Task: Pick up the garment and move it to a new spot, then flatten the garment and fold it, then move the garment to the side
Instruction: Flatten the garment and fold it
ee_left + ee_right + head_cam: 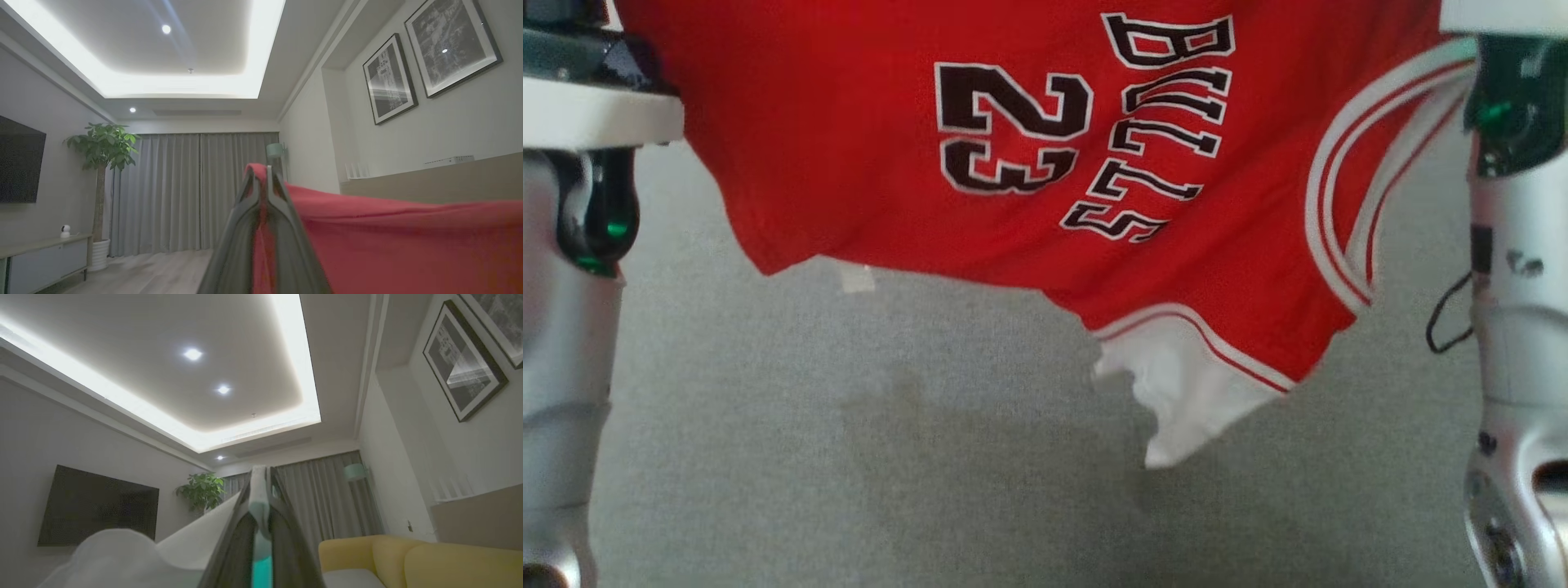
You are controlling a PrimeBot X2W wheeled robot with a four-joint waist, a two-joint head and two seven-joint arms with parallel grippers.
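**Garment.** The garment (866,163) is a red jersey with black, white-edged "23" and "BULLS" lettering. It is held up above the grey surface (849,457). In the head view it spreads from the 9 o'clock edge to the 3 o'clock edge and covers the upper half. The lettering sits turned on its side. A striped white-and-red band curves down at 3 o'clock. The lower edge sags unevenly, and a white panel with red trim hangs lowest, toward 5 o'clock. Whether its tip touches the surface cannot be told. A small pale tag (856,279) shows at the hem toward 8 o'clock. A faint shadow (980,457) lies on the surface beneath.

**Arms.** The left forearm (564,343) stands at the 9 o'clock edge and the right forearm (1515,343) at the 3 o'clock edge. The jersey is stretched between them.

**Left gripper** (264,173). The jaws are pressed together on a fold of the red cloth, which rises between them to the tips. From there the cloth runs off toward 4 o'clock as a broad sheet.

**Right gripper** (261,477). The jaws are pinching a strip of white fabric, and pale cloth drapes away toward 8 o'clock.

**Surroundings.** The wrist views show a plant (104,147), curtains (184,188), framed pictures (390,79) and a yellow sofa (429,559).
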